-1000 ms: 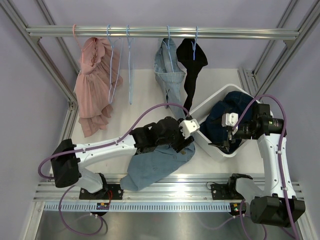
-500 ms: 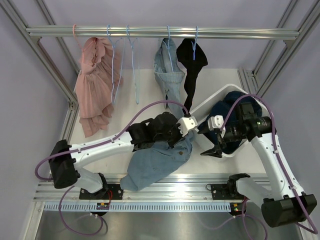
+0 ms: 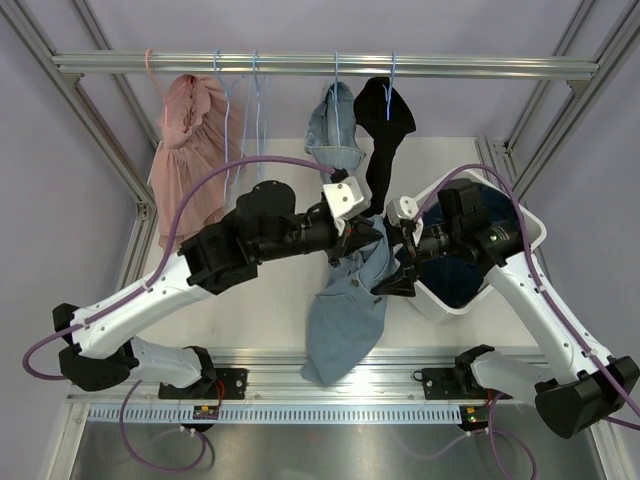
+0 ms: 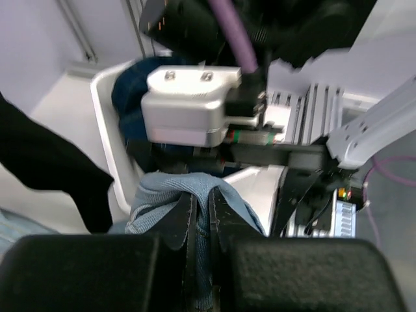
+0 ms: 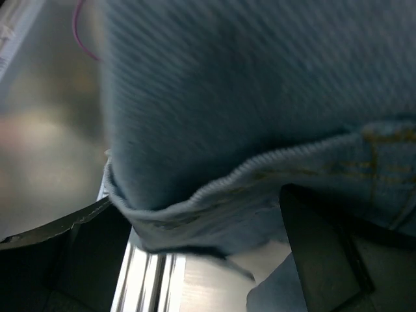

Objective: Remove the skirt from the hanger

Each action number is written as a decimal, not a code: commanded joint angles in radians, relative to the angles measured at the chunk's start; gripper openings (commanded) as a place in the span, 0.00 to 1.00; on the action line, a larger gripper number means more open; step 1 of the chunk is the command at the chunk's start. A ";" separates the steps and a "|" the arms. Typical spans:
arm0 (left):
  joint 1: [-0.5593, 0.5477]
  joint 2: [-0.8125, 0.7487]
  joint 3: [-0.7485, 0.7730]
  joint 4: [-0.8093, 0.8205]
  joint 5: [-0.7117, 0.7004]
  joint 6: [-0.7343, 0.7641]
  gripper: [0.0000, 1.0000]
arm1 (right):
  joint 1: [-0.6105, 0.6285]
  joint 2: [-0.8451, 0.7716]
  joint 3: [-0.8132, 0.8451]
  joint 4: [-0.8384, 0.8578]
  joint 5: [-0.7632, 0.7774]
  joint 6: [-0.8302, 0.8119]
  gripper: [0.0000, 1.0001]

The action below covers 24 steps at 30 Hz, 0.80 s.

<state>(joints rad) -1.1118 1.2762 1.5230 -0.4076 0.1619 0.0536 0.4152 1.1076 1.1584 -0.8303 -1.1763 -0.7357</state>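
A light-blue denim skirt [image 3: 345,320] hangs in a long fold from my left gripper [image 3: 352,238], which is raised above the table. In the left wrist view the jaws of that gripper [image 4: 200,198] are shut on a fold of the skirt [image 4: 175,188]. More bunched denim [image 3: 335,135] hangs from a blue hanger [image 3: 336,75] on the rail; whether both are one garment I cannot tell. My right gripper [image 3: 390,268] is open beside the hanging fold. In the right wrist view the hem [image 5: 227,97] lies between its spread fingers [image 5: 325,260].
A white basket [image 3: 530,222] holding dark blue clothes [image 3: 470,270] stands at the right. On the rail [image 3: 300,66] hang a black garment [image 3: 385,120], a pink garment [image 3: 185,150] and bare blue hangers [image 3: 225,120]. Frame posts flank both sides.
My left gripper shut on the denim and lifted it off the table, up and toward the rail. My right gripper came left from above the basket's rim to the hanging fold.
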 commanded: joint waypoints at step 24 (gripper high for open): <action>-0.006 0.103 0.401 0.181 -0.120 -0.049 0.07 | -0.450 -0.058 0.503 0.160 -0.164 0.496 0.00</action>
<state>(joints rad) -1.1183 1.3983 1.8874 -0.2832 0.1333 0.0082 0.1024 1.0546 1.5520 -0.6537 -1.2819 -0.2897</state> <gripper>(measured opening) 0.059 0.066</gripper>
